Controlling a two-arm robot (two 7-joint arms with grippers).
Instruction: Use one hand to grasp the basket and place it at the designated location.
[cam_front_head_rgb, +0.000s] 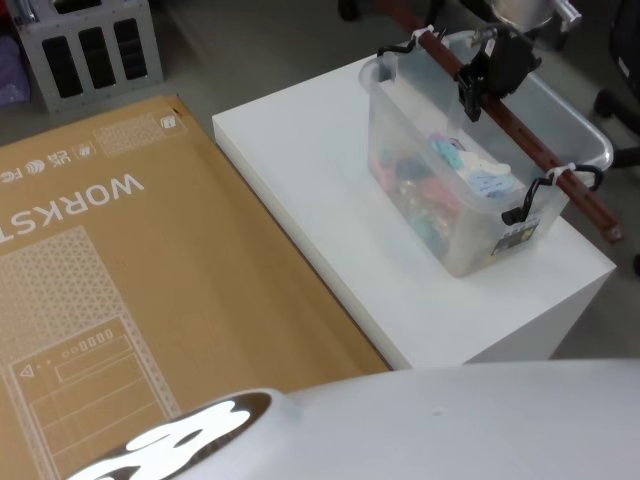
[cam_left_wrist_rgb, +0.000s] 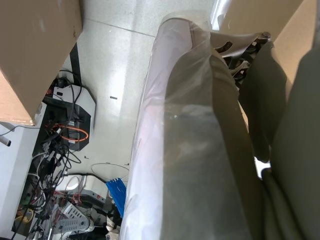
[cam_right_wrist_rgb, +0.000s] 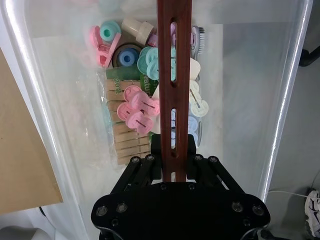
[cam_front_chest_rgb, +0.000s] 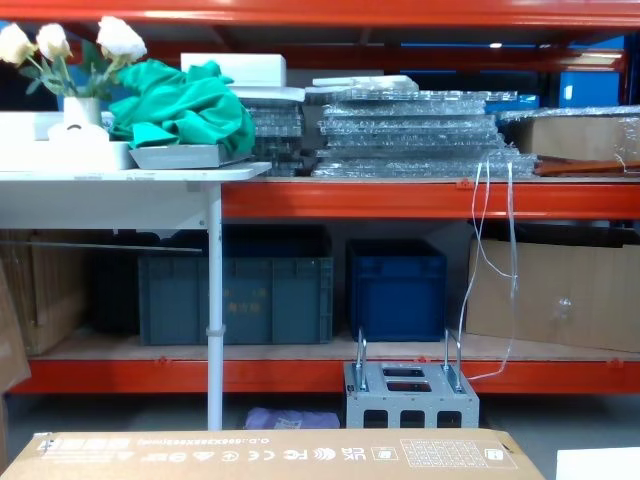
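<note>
Pinching the handle bar (cam_front_head_rgb: 545, 160) near its middle at upper right, my right gripper (cam_front_head_rgb: 472, 98) should keep the basket (cam_front_head_rgb: 372, 78) level on lifting.

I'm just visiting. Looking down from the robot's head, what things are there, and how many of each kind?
See-through basket: 1
Right hand, closed on the basket's handle bar: 1
White stand under the basket: 1
Cardboard box: 1
Grey metal box: 1
Total: 5
</note>
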